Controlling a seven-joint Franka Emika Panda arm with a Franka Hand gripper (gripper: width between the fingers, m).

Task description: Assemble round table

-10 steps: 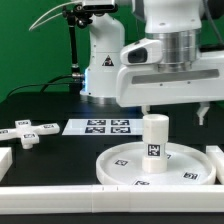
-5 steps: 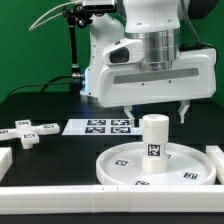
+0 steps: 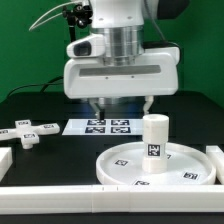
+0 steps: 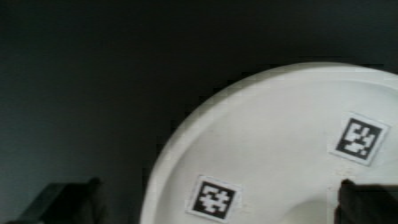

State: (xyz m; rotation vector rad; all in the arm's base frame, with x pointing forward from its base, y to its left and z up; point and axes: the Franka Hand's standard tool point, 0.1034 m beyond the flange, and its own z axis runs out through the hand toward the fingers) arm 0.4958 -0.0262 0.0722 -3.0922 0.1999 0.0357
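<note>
The robot's two-finger gripper [image 3: 122,107] is hanging wide open above the black tabletop [image 3: 40,105], its jaws spread far apart, gripping nothing and touching nothing. It is hovering over the far middle of the scene, above the thin flat white marker board [image 3: 104,126], which is lying on the tabletop. Nearer, and toward the exterior view's right, the large white plastic round disc with a raised rim [image 3: 108,168] is resting on the tabletop, showing several small black-and-white square tags on its face. The short white cylindrical leg [image 3: 154,143] is standing upright on the disc, about at its middle, with a tag on its side; the gripper is hanging apart from it, farther back and toward the exterior view's left. At the exterior view's left, the white cross-shaped foot piece [image 3: 27,132] is lying on the tabletop, well apart from the disc. A plain white rectangular block [image 3: 50,198] is lying along the near edge. In the wrist view, the disc's curved edge [image 4: 285,130] with two tags is showing beneath the dark fingertips [image 4: 68,203], which are standing wide apart.
</note>
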